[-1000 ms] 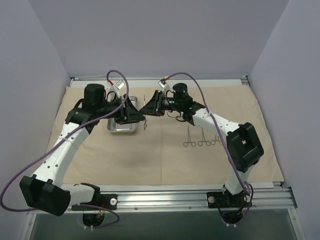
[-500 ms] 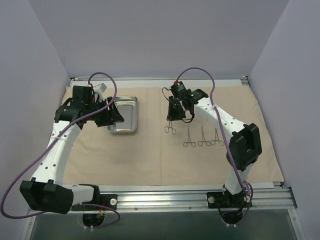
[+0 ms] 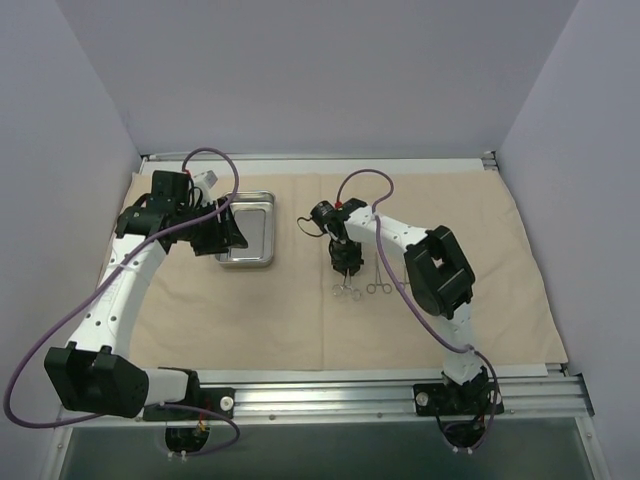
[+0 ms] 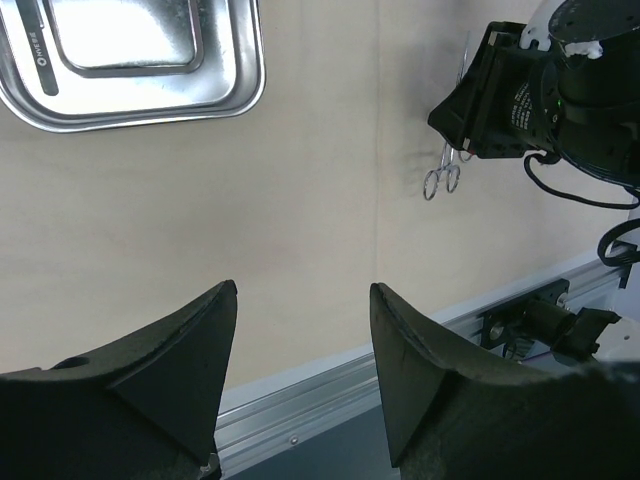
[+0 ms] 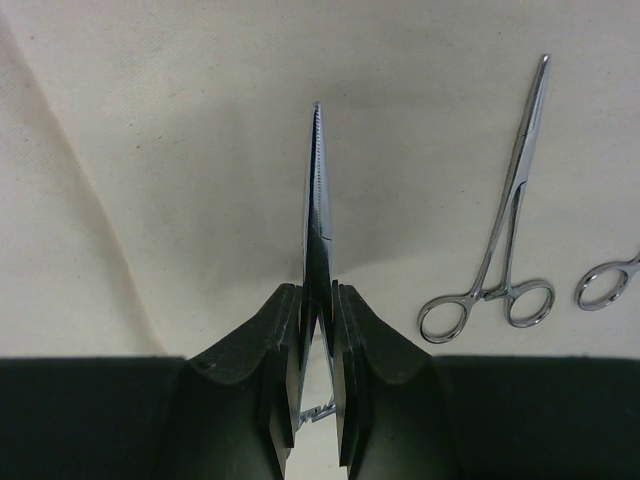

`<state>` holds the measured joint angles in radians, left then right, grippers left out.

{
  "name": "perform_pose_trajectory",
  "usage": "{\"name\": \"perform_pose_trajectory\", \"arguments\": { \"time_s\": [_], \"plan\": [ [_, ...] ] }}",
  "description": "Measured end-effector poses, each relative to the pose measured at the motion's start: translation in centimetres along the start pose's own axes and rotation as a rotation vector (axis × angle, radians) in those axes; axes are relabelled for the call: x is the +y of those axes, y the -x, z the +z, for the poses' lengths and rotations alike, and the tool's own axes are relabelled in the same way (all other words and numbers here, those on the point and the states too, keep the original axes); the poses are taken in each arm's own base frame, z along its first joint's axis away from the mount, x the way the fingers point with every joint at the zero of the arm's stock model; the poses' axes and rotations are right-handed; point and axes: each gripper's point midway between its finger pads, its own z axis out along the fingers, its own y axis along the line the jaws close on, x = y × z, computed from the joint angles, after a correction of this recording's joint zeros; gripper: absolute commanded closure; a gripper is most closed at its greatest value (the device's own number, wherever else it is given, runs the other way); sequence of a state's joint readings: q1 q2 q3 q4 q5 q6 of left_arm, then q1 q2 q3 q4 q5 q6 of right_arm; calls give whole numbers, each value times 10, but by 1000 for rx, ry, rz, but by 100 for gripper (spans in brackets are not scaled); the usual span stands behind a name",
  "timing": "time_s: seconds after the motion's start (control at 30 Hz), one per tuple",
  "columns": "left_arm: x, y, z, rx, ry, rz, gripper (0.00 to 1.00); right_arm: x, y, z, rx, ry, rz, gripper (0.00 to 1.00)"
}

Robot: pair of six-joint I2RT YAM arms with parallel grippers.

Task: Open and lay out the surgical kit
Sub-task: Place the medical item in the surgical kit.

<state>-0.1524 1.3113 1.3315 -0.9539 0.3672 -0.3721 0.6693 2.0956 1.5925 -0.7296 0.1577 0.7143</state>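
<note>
The cloth wrap is open and spread flat, so we judge that step done. The steel tray sits on the cloth at far left, and we see a thin, dark labelled item in the part that shows. The left gripper hovers near the tray's left edge, fingers apart, holding nothing. The right gripper is mid-cloth with its fingers clamped on the held forceps, tip pointing away from the wrist camera. Whether the tip touches the cloth, we cannot tell. Just beside it, to the right, a laid-out forceps lies flat on the cloth. The ring of a second forceps shows at the frame edge. From above, the right arm hides much of that row, so we cannot count it. We judge the task late: wrap open, tray out, row partly laid. What is left is to set the held pair down beside the row and let go, plus any instruments we cannot see.
</note>
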Motion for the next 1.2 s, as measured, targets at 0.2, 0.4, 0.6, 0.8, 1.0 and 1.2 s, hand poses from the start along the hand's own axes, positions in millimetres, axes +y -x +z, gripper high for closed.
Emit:
{"name": "perform_pose_trajectory", "arguments": {
  "time_s": [0.2, 0.4, 0.6, 0.8, 1.0, 1.2],
  "plan": [
    [1, -2, 2, 11, -4, 8, 36, 1, 13, -4, -41, -17, 9, 100],
    [2, -3, 7, 33, -9, 4, 36, 2, 19, 4, -52, -39, 4, 100],
    [3, -4, 12, 51, -13, -3, 36, 0, 18, 13, -43, -70, -16, 100],
    [5, -4, 14, 63, -17, -16, 36, 0, 21, 15, -47, -82, -41, 100],
    [7, -4, 18, 76, -21, -26, 36, -3, 24, 16, -53, -99, -68, 100],
    [11, -3, 20, 83, -17, -37, 36, -3, 25, 16, -51, -109, -90, 100]
  ]
}}
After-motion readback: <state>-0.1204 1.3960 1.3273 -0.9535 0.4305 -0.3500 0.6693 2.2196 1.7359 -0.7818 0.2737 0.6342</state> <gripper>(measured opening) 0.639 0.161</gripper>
